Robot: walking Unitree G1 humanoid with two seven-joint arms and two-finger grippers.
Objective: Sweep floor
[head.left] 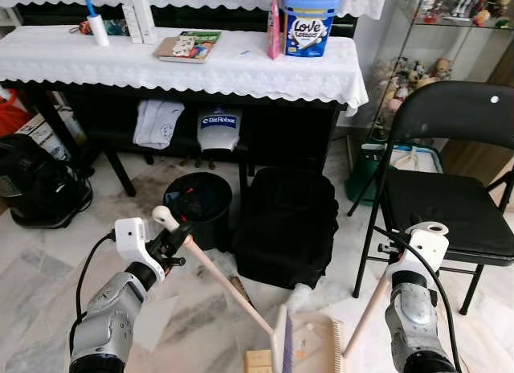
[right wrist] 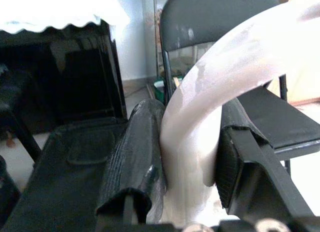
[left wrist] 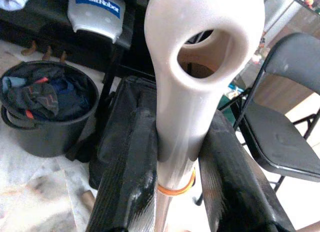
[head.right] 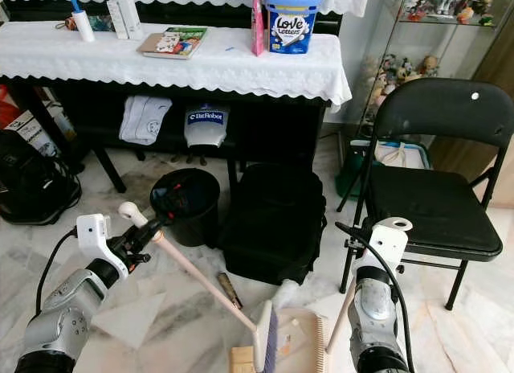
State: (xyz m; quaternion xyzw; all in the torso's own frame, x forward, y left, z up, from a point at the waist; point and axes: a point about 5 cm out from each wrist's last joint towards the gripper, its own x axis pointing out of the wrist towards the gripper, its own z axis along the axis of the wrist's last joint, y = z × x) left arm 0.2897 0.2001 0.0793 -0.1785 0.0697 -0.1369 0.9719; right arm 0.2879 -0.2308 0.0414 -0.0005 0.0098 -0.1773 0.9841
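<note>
Left gripper (head.left: 178, 243) clamps the broom handle (head.left: 221, 286) near its top, right gripper (right wrist: 187, 157) clamps the dustpan handle (head.left: 365, 315), so bristles (head.left: 283, 341) meet dustpan (head.left: 315, 345) on the floor by the black bag (head.left: 285, 224).

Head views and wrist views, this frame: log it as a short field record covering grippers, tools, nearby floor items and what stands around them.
left gripper: shut on broom handle
right gripper: shut on dustpan handle
broom head: standing in front of dustpan, on marble floor
debris: small dark piece beside the broom handle
black bin: ahead, clothes inside
black bag: right of bin
folding chair: robot's right
table: white lace cloth, blue tub on top
</note>
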